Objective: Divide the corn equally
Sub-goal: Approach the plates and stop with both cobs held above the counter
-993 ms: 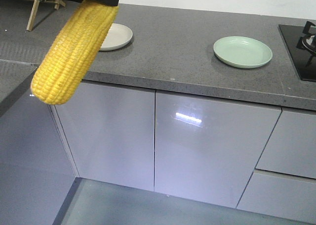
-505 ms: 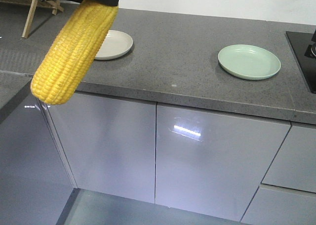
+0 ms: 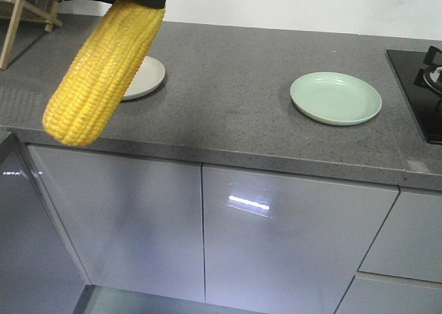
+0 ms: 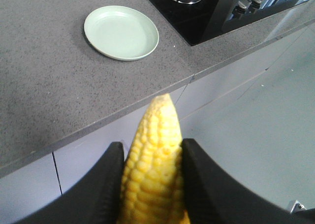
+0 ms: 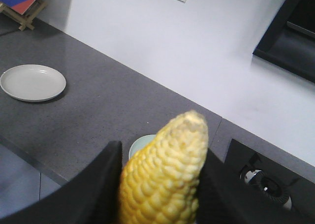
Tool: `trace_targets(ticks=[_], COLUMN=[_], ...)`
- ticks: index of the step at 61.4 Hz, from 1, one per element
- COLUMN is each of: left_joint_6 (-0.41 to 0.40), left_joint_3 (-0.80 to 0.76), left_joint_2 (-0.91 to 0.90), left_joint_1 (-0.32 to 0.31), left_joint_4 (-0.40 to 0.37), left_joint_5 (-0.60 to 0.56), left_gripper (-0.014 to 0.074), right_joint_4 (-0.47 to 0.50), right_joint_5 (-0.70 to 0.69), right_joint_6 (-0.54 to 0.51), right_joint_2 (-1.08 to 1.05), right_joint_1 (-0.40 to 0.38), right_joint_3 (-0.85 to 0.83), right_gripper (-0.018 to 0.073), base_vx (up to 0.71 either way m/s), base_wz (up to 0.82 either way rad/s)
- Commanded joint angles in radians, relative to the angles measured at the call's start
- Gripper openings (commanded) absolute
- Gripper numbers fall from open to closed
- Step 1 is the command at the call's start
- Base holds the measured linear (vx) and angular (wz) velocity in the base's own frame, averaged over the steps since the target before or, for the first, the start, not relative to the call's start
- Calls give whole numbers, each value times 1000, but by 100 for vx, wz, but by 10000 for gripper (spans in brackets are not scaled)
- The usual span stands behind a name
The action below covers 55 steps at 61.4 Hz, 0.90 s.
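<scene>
The left cob (image 4: 152, 167) and the right cob (image 5: 163, 171) are up in the air, each one held in a pincer.
The left pincer (image 4: 153, 144) is clamped on the left cob, with one black finger on each side. This cob runs long-ways away from the camera, and its pale tip points out over the front edge of the grey counter (image 4: 59, 86). The right pincer (image 5: 160, 149) is clamped on the right cob the same way. That tip points up and away toward the white wall (image 5: 147, 37). In the front view the near cob (image 3: 100, 72) slants, free end low and left, held end high and hidden. The left arm holds it. Behind it on the counter sits a white plate (image 3: 148, 76), partly hidden. A green plate (image 3: 335, 98) sits well apart to the right. The black stove (image 3: 414, 86) is farthest right.
</scene>
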Motion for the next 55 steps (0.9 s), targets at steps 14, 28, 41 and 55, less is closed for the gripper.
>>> trace_targets(ticks=[14,28,41,55], left_joint_6=[-9,-9,-9,-9], left_joint_3=[-22,-22,-22,-22], left_joint_2=[-36,-36,-36,-36], left_joint_1=[1,1,1,1], left_joint_4=[-35,-35,-35,-35], left_joint_5=[-30,-30,-30,-30], left_gripper=[-7,-7,-7,-7], right_joint_4=[-3,-3,-3,-3], right_joint_5=[-65,-65,-65,-65], right_joint_6=[-1,-1,-1,-1], right_joint_2=[-5,-5,-5,-5], right_joint_1=[-4,-4,-4,-4], right_joint_3=[-19,-19,-19,-19], right_gripper=[-4,-4,-4,-4], base_vx=[11,11,11,11], base_wz=[-15,-14,-9,-8])
